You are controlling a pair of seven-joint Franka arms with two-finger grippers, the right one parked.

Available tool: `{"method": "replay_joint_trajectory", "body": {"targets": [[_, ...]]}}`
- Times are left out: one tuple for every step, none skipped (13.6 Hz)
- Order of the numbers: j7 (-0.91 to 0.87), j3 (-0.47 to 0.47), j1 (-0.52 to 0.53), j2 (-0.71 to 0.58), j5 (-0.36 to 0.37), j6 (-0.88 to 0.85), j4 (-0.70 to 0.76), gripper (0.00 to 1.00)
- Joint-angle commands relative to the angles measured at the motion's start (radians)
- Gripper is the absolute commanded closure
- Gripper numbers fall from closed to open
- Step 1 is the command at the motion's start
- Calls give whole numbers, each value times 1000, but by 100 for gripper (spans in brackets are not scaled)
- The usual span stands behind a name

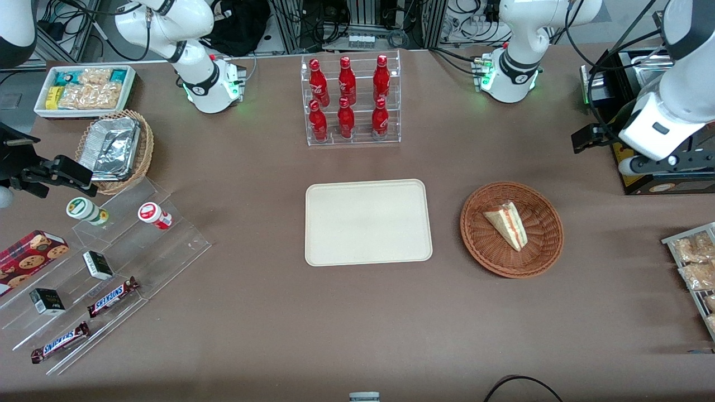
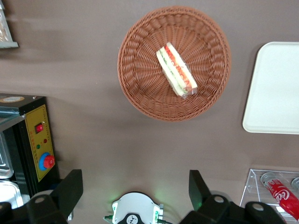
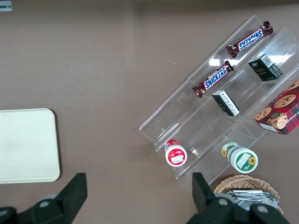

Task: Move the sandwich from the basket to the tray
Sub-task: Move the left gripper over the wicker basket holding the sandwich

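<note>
The sandwich (image 1: 507,225) (image 2: 176,70), a pale wedge with red, orange and green layers, lies on its side in the reddish-brown wicker basket (image 1: 536,259) (image 2: 140,88). The cream tray (image 1: 368,221) (image 2: 275,88) lies flat beside the basket, toward the parked arm's end, with nothing on it. My gripper (image 1: 586,138) (image 2: 135,186) hangs high over the table, farther from the front camera than the basket and toward the working arm's end. It is open, its black fingers (image 2: 70,186) spread wide with nothing between them.
A clear rack of red bottles (image 1: 350,100) stands farther from the front camera than the tray. A black control box (image 1: 659,181) (image 2: 35,140) sits beneath the gripper's arm. Snack packets on a rack (image 1: 695,268) lie at the working arm's end; an acrylic stand with candy bars (image 1: 106,268) is toward the parked arm's end.
</note>
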Motion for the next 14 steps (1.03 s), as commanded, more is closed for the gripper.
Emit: {"method": "replay_joint_trajectory", "body": {"targets": [[-15,3,-4,-7,-11,63,-74,0],[-44,2,-4,-12,-6,97,-108,0],[-79,0,-7,-12,-5,129,-140,0],[-96,0,-10,-11,-5,154,-163,0],[-101,-1,-12,-12,-5,204,-206,0],[-104,-3,-12,-15,-5,253,-247,0],[-119,-4,-13,-23,-3,305,-290,0],[-148,-10,-15,-27,-3,363,-338,0],[-174,-21,-16,-29,-3,420,-378,0],[-197,-29,-16,-29,-2,477,-418,0],[-220,-35,-16,-29,-2,538,-459,0],[-251,-42,-18,-29,-2,598,-498,0],[-294,-58,-18,-29,-2,655,-531,0],[-346,-73,-18,-23,0,699,-550,0]]}}
